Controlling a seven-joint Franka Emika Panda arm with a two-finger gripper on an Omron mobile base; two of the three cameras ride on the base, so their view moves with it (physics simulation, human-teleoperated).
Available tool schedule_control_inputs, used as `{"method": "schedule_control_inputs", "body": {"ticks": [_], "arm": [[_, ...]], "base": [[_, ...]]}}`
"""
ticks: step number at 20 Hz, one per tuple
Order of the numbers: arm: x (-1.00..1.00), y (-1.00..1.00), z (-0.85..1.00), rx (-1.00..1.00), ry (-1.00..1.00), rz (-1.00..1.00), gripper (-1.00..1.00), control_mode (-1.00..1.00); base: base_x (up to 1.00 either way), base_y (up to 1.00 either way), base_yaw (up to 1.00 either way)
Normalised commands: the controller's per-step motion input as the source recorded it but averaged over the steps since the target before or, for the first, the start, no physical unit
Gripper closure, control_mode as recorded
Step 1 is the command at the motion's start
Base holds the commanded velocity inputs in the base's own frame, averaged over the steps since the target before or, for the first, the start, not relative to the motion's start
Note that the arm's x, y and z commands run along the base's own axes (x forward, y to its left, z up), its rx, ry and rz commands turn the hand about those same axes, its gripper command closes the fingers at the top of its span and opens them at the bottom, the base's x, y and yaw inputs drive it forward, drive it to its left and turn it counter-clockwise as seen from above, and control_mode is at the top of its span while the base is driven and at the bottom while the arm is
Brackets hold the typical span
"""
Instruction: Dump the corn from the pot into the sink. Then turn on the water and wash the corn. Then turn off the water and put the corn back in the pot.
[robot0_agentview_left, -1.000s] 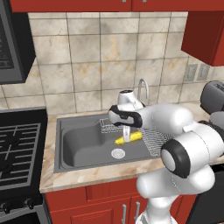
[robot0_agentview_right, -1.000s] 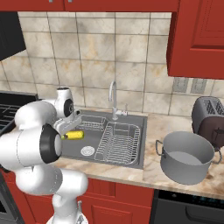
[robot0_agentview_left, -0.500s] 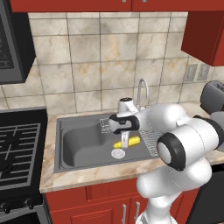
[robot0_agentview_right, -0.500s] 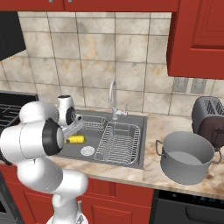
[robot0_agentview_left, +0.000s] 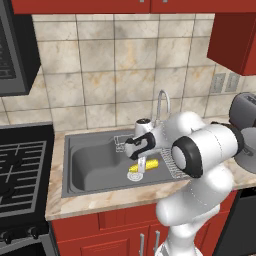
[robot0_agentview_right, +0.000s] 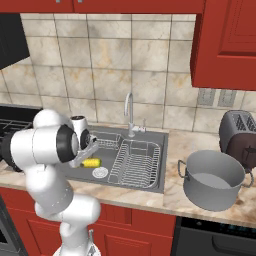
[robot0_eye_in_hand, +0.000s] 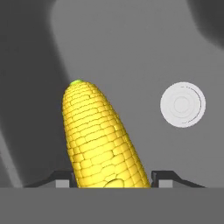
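Dark sink (robot0_agentview_left: 90, 162) basin holds the corn (robot0_eye_in_hand: 100, 142) beside the drain (robot0_eye_in_hand: 182, 105); gripper (robot0_eye_in_hand: 114, 178) fingers bracket the cob's middle, grip unconfirmed.

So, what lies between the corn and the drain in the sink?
Nothing: in the hand view, bare dark sink floor separates the corn from the drain.
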Motion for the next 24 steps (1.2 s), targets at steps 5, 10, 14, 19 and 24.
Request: {"method": "schedule_control_inputs", "body": {"ticks": [5,10,14,19,24], "arm": [[0.26,0.00,-0.31,0.00,0.00,0.00,1.00,-1.00],[0.32,0.00,-0.28,0.00,0.00,0.00,1.00,-1.00],[0.33,0.00,-0.28,0.00,0.00,0.00,1.00,-1.00],[0.32,0.00,-0.25,0.00,0.00,0.00,1.00,-1.00],[0.14,0.00,-0.37,0.00,0.00,0.00,1.00,-1.00]], "base": [[0.00,0.00,0.00],[0.00,0.00,0.00],[0.00,0.00,0.00],[0.00,0.00,0.00],[0.00,0.00,0.00]]}}
